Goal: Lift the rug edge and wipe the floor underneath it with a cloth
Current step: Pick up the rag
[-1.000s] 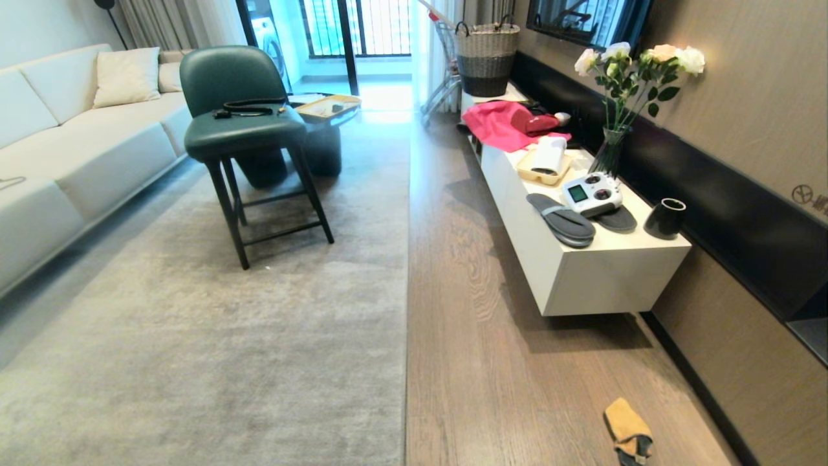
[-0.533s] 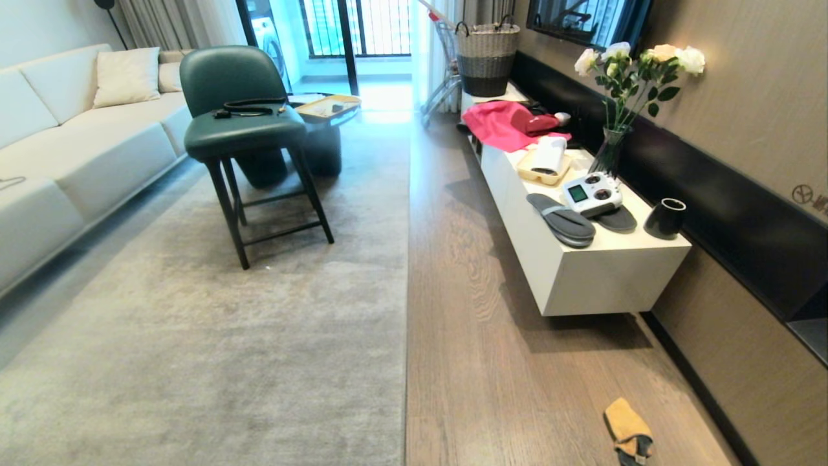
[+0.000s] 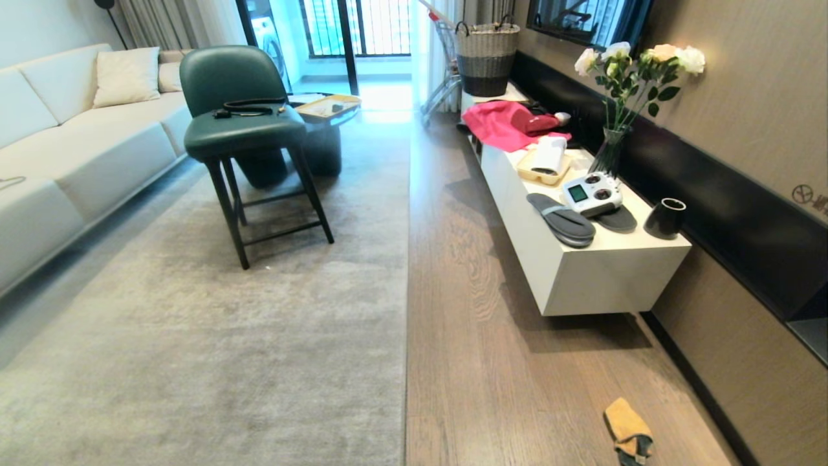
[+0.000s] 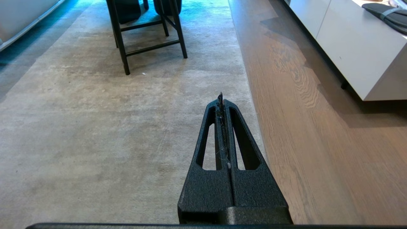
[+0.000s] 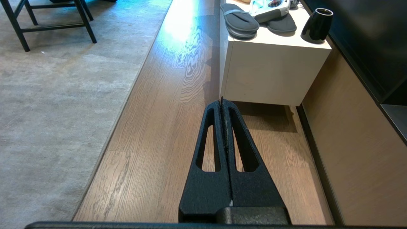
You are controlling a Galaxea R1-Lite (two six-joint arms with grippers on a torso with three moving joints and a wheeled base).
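The rug edge [image 3: 407, 304] runs straight down the middle of the head view, lying flat on the brown wood floor [image 3: 491, 362]. A small orange-yellow cloth [image 3: 627, 430] with a dark grey part lies on the floor at the near right, by the wall. Neither arm shows in the head view. My left gripper [image 4: 220, 98] is shut and empty, hanging over the rug close to the rug edge [image 4: 251, 95]. Also shut and empty, my right gripper [image 5: 221, 101] hangs above the floor [image 5: 152, 152] in front of the white cabinet. The cloth is out of both wrist views.
A long white low cabinet [image 3: 582, 272] stands along the right wall with slippers, a controller, a black cup, a flower vase and pink fabric [image 3: 501, 123] on top. A green chair [image 3: 246, 129] stands on the rug, with a sofa [image 3: 71, 149] to the left.
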